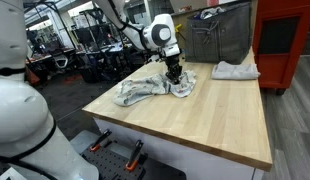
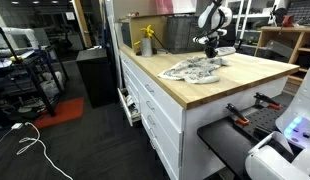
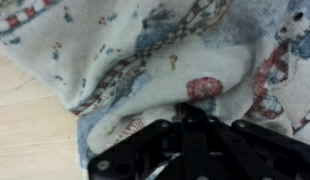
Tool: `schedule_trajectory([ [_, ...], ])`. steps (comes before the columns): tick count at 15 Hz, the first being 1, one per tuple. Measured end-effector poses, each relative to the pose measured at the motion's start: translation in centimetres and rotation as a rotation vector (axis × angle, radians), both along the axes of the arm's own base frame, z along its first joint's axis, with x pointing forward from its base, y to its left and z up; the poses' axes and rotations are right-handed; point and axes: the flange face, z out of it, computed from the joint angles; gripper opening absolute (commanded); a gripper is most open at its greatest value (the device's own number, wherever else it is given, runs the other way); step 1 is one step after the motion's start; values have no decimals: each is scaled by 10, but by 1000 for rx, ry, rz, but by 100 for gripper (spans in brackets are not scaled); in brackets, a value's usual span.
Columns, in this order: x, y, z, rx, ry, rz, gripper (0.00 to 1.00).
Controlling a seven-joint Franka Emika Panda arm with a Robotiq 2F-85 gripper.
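A crumpled white cloth with a blue and red print [image 1: 143, 92] lies on the wooden tabletop [image 1: 205, 125]; it also shows as a heap [image 2: 193, 70] near the table's far side. My gripper [image 1: 174, 74] points straight down onto the cloth's edge, also seen from the side [image 2: 209, 49]. In the wrist view the cloth [image 3: 145, 50] fills most of the frame. There the gripper [image 3: 190, 110] has its dark jaws closed together, with a fold of the fabric pinched at their tips. The pinched part itself is hidden between the fingers.
A second, plain white cloth [image 1: 236, 70] lies at the table's far corner. Behind stand a grey bin [image 1: 217, 35] and a red cabinet [image 1: 287, 40]. A yellow flower in a grey vase [image 2: 147, 42] stands at the table's back. White drawers [image 2: 145, 100] run under the tabletop.
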Motion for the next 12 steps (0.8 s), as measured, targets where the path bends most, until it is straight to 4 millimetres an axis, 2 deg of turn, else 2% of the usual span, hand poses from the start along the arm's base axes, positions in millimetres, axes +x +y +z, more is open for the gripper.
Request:
schedule_trajectory([
  [3, 8, -5, 0, 4, 16, -63, 0],
  [5, 13, -8, 0, 8, 24, -92, 27],
  [9, 14, -4, -3, 12, 17, -76, 55],
  [12, 6, 18, -19, 47, 18, -31, 78],
])
